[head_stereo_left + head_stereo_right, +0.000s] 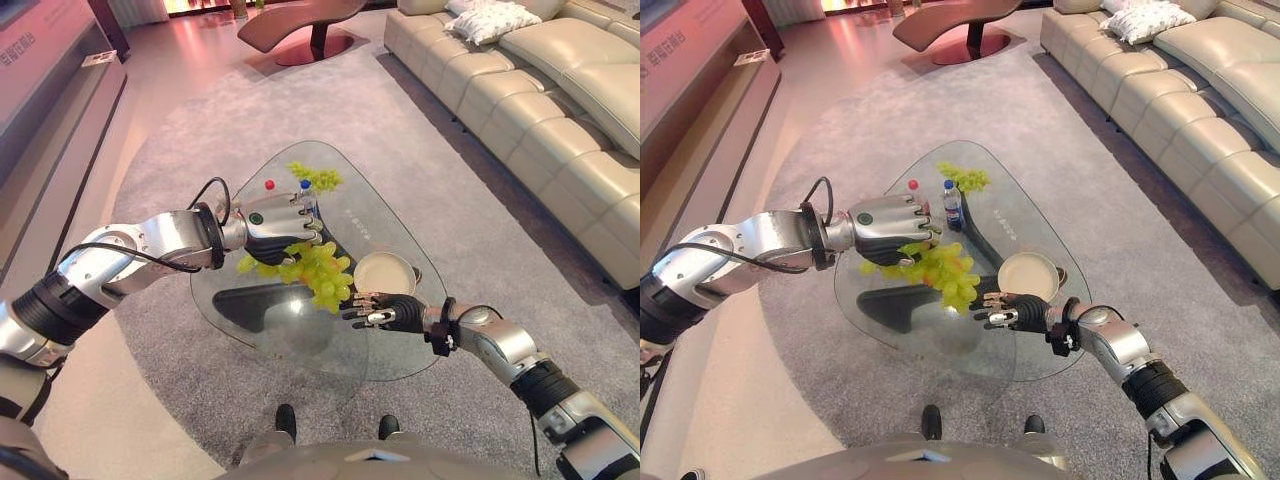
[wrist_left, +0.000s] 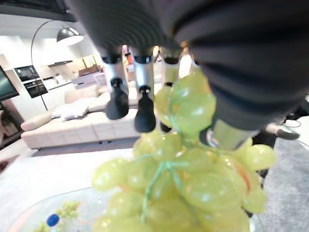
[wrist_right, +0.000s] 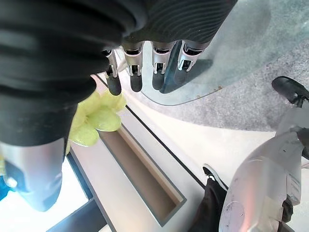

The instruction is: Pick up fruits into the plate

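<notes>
Left hand (image 1: 281,222) grips grape bunch (image 1: 318,272) above glass table (image 1: 372,212); right hand (image 1: 385,312) relaxed beside plate (image 1: 386,271); bottle (image 1: 953,205) behind.

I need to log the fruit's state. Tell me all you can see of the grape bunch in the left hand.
The grape bunch is a cluster of pale green, glossy round grapes on a thin green stem. It hangs lifted above the glass table, beside the plate but not in it. The left hand grips it from above, fingers curled round its top. The right hand hovers close beside it without clearly touching it.
</notes>
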You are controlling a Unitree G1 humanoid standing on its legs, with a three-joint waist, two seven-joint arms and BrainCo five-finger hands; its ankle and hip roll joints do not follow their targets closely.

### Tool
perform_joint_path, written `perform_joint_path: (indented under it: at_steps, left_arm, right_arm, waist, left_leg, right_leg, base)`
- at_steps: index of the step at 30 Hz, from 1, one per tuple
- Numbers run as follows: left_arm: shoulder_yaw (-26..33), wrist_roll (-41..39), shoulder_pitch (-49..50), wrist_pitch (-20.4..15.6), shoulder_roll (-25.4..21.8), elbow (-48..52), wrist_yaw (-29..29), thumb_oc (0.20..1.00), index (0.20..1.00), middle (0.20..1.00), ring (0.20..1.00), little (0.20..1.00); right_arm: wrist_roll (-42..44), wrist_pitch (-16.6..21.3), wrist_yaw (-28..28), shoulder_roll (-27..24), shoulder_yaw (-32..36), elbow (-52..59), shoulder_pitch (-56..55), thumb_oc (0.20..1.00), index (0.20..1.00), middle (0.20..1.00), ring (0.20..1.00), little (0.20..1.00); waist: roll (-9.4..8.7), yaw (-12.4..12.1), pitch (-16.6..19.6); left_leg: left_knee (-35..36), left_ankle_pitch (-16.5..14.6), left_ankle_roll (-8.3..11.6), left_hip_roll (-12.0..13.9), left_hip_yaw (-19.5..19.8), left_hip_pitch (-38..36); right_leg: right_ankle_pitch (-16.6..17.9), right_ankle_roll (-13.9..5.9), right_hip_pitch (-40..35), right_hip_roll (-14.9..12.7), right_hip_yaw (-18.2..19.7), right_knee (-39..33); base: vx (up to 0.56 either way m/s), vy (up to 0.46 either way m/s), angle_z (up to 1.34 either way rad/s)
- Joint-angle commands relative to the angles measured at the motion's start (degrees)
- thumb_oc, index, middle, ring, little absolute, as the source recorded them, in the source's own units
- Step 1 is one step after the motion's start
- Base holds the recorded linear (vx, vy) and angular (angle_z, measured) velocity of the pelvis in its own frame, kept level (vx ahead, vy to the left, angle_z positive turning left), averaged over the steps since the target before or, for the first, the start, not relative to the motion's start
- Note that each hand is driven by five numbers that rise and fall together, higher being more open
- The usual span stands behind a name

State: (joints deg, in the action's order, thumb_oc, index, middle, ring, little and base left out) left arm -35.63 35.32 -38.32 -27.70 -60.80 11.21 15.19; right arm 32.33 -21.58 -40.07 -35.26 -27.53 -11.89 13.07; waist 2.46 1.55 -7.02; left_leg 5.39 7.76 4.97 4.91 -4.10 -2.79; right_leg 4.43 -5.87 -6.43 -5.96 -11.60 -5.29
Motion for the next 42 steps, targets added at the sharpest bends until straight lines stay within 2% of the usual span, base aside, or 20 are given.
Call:
perform_joint_path:
  at_steps: [1,12,14,15,17,20,23,26,29,32,35,42]
  left_arm:
    - [5.3,-4.6,-0.6,0.4,0.3,1.2,-1.0,0.200,0.200,0.200,0.200,0.200]
    - [8.0,-6.0,2.4,-1.3,-0.5,3.5,-0.1,0.200,0.200,0.200,0.200,0.200]
    - [8.8,-6.1,3.0,-1.2,-1.1,3.8,-0.1,0.200,0.200,0.200,0.200,0.200]
    - [9.1,-6.1,3.4,-1.1,-1.7,3.7,-0.5,0.200,0.200,0.200,0.200,0.200]
    - [9.4,-6.1,3.5,-1.3,-2.6,3.2,-1.2,0.200,0.200,0.200,0.200,0.200]
    - [9.9,-5.6,4.3,-2.1,-3.6,2.3,-2.1,0.200,0.200,0.200,0.200,0.200]
    - [10.3,-5.7,4.9,-2.6,-4.7,1.8,-2.7,0.200,0.200,0.200,0.200,0.200]
    - [11.9,-6.2,6.7,-3.1,-6.1,2.1,-3.5,0.200,0.200,0.200,0.200,0.200]
    - [13.7,-6.6,8.7,-4.5,-6.6,1.9,-4.2,0.200,0.200,0.200,0.200,0.200]
    - [13.7,-6.5,8.5,-5.1,-5.9,1.8,-4.3,0.200,0.200,0.200,0.200,0.200]
    - [12.4,-6.4,6.9,-5.3,-4.9,0.9,-4.5,0.200,0.200,0.200,0.200,0.200]
    - [6.1,-7.2,-0.9,-4.1,-1.3,-0.7,-3.4,0.200,0.200,0.200,0.200,0.200]
  right_arm:
    - [0.8,2.5,0.4,-0.9,0.0,4.8,-0.6,1.000,1.000,1.000,1.000,1.000]
    - [-0.9,4.4,1.2,-5.2,4.1,6.6,-3.1,1.000,1.000,1.000,1.000,1.000]
    - [-1.6,4.8,-2.0,-6.8,5.2,6.7,-3.2,1.000,1.000,1.000,1.000,1.000]
    - [-2.3,5.0,-5.8,-8.8,5.8,7.6,-3.3,1.000,1.000,1.000,1.000,1.000]
    - [-0.7,4.8,-9.8,-11.9,6.9,9.0,-3.3,1.000,1.000,1.000,1.000,1.000]
    - [1.3,5.0,-11.9,-15.1,9.2,10.3,-4.0,1.000,1.000,1.000,1.000,1.000]
    - [1.8,6.3,-10.9,-17.7,11.8,11.0,-5.3,1.000,1.000,1.000,1.000,1.000]
    - [2.6,8.9,-7.2,-19.8,15.7,11.4,-6.9,1.000,1.000,1.000,1.000,1.000]
    - [2.0,12.0,-2.9,-19.6,19.3,9.2,-6.9,1.000,1.000,1.000,1.000,1.000]
    - [0.1,14.2,-1.1,-18.1,19.4,6.4,-5.5,1.000,1.000,1.000,1.000,1.000]
    - [-1.0,15.0,-0.8,-16.8,17.7,3.6,-3.4,1.000,1.000,1.000,1.000,1.000]
    - [-1.3,13.6,1.9,-11.2,10.1,-4.2,5.3,1.000,1.000,1.000,1.000,1.000]
  waist:
    - [-2.94,-0.7,1.3]
    - [-3.39,-0.5,1.1]
    - [-3.57,-0.5,1.0]
    - [-3.73,-0.5,0.9]
    - [-4.02,-0.5,0.8]
    - [-4.42,-0.5,0.7]
    - [-4.67,-0.3,0.8]
    - [-4.72,0.0,1.0]
    - [-4.56,0.2,1.2]
    - [-4.35,0.1,1.4]
    - [-4.26,-0.2,1.4]
    - [-3.94,-1.5,1.8]
  left_leg:
    - [-0.4,-6.7,-0.71,-2.6,-2.8,-4.8]
    - [-0.4,-7.2,-0.64,-2.5,-3.0,-5.6]
    - [-0.4,-7.2,-0.62,-2.5,-3.0,-5.7]
    - [-0.4,-7.2,-0.55,-2.4,-3.1,-5.7]
    - [-0.4,-7.2,-0.44,-2.4,-3.0,-5.8]
    - [-0.4,-7.3,-0.34,-2.5,-2.8,-6.0]
    - [-0.4,-7.3,-0.35,-2.6,-2.5,-6.0]
    - [-0.4,-7.4,-0.40,-2.6,-2.4,-6.2]
    - [-0.4,-7.5,-0.48,-2.6,-2.5,-6.3]
    - [-0.4,-7.6,-0.53,-2.5,-2.5,-6.2]
    - [-0.4,-7.7,-0.51,-2.5,-2.5,-6.3]
    - [-0.4,-7.8,-0.32,-2.4,-2.1,-6.5]
  right_leg:
    - [-1.1,-1.54,-2.4,-1.5,-1.5,0.3]
    - [-1.0,-1.95,-3.0,-1.6,-1.7,0.3]
    - [-1.0,-2.05,-3.1,-1.6,-1.7,0.3]
    - [-0.9,-2.13,-3.1,-1.6,-1.7,0.3]
    - [-0.8,-2.17,-3.2,-1.6,-1.8,0.3]
    - [-0.8,-2.17,-3.4,-1.5,-1.8,0.3]
    - [-0.7,-2.23,-3.5,-1.5,-1.7,0.3]
    - [-0.6,-2.30,-3.5,-1.6,-1.6,0.3]
    - [-0.5,-2.39,-3.5,-1.6,-1.5,0.3]
    - [-0.6,-2.44,-3.4,-1.8,-1.5,0.3]
    - [-0.6,-2.48,-3.5,-1.9,-1.7,0.3]
    - [-0.9,-2.49,-4.0,-2.1,-2.6,0.3]
  base:
    - [0.00,0.000,0.00]
    - [0.00,0.000,0.01]
    - [0.00,0.000,0.00]
    - [0.00,0.000,0.00]
    - [0.00,0.000,0.00]
    - [0.01,-0.016,0.02]
    - [0.00,0.000,0.00]
    - [0.00,0.000,0.00]
    - [0.00,0.000,0.00]
    - [0.00,0.000,0.00]
    - [0.00,0.000,0.00]
    - [0.00,0.002,0.02]
